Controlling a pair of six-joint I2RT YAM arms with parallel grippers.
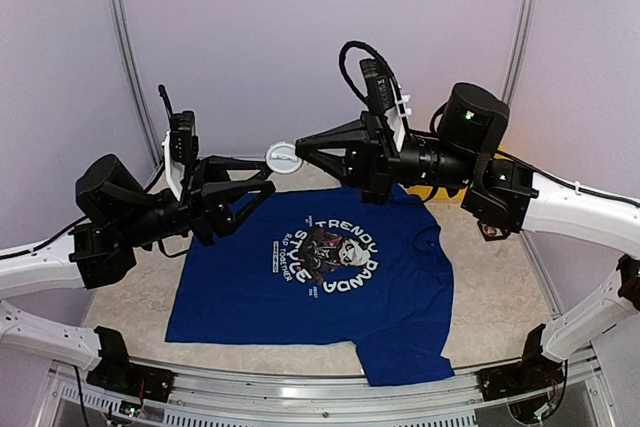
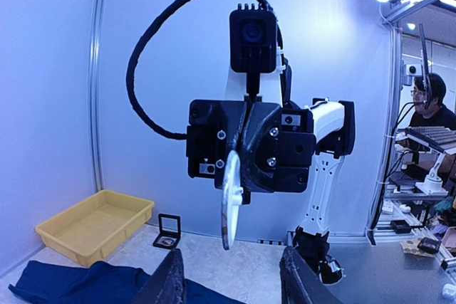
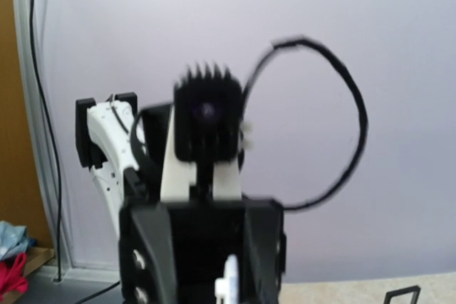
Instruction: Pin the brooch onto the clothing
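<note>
The clothing (image 1: 400,297) is a royal-blue T-shirt with a white panda print, lying flat on the table; a fold of it (image 2: 68,281) shows in the left wrist view. Both arms hang above its far edge, tip to tip. My right gripper (image 1: 299,154) is shut on the brooch (image 1: 284,157), a round white disc seen edge-on (image 2: 231,208), with its white back showing in the right wrist view (image 3: 229,284). My left gripper (image 1: 268,175) stands open just short of the disc. Its two dark fingers (image 2: 169,281) are apart with nothing between them.
A yellow tray (image 2: 92,224) sits on the table by the back wall, with a small black framed box (image 2: 168,231) beside it. Metal frame posts (image 1: 118,17) rise at the back corners. The marbled tabletop (image 1: 505,287) extends to the right of the shirt.
</note>
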